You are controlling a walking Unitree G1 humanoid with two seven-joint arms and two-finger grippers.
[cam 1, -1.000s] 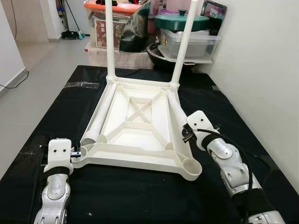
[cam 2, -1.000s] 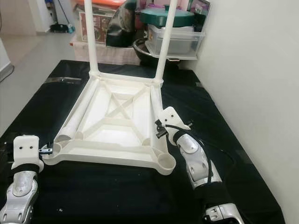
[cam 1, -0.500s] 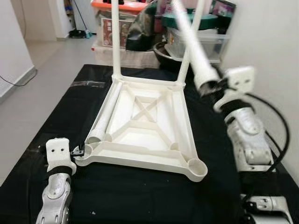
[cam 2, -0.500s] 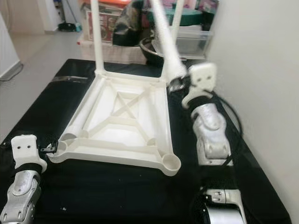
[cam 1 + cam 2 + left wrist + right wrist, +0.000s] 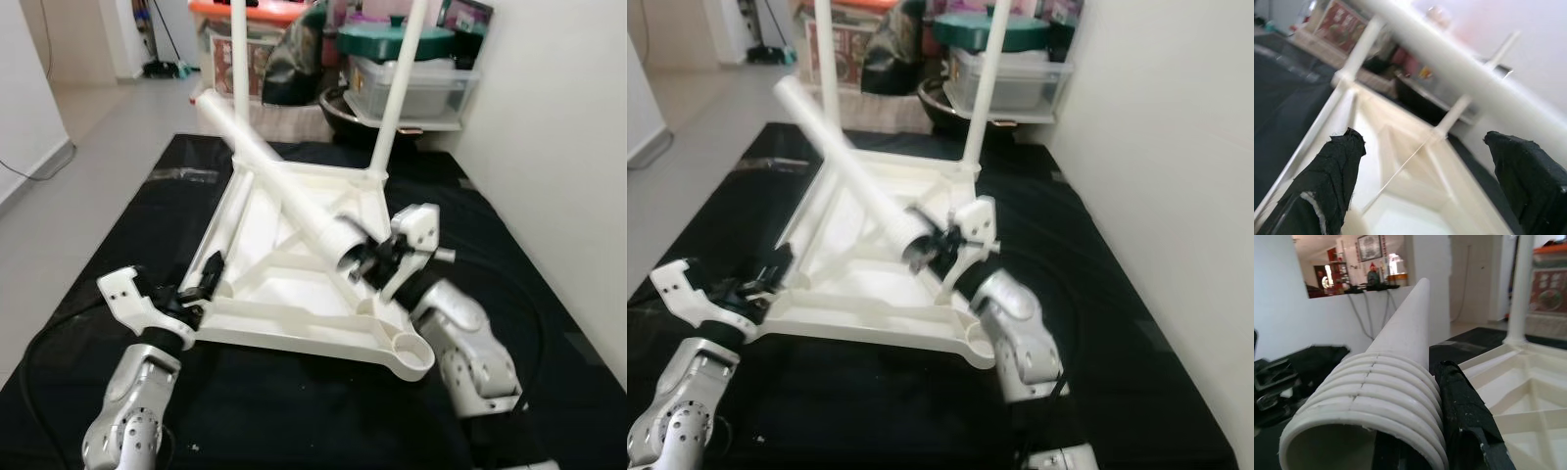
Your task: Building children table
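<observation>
White table leg (image 5: 284, 193) now swung low across upturned table (image 5: 294, 284), right gripper (image 5: 377, 262) jaws clamping it, left gripper (image 5: 196, 292) jaws wide.

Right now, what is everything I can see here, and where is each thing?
Table top: one, white, upside down on the black mat.
Fitted legs: two, white, upright in the far corners.
Loose leg: one, white, slanting over the top, threaded end held.
Spare leg: one, white, lying along the top's left side.
Black mat: one, on the floor.
Storage boxes: several, behind, by the wall.
Right pincer: shut on the loose leg.
Left pincer: open, at the top's near left corner.
</observation>
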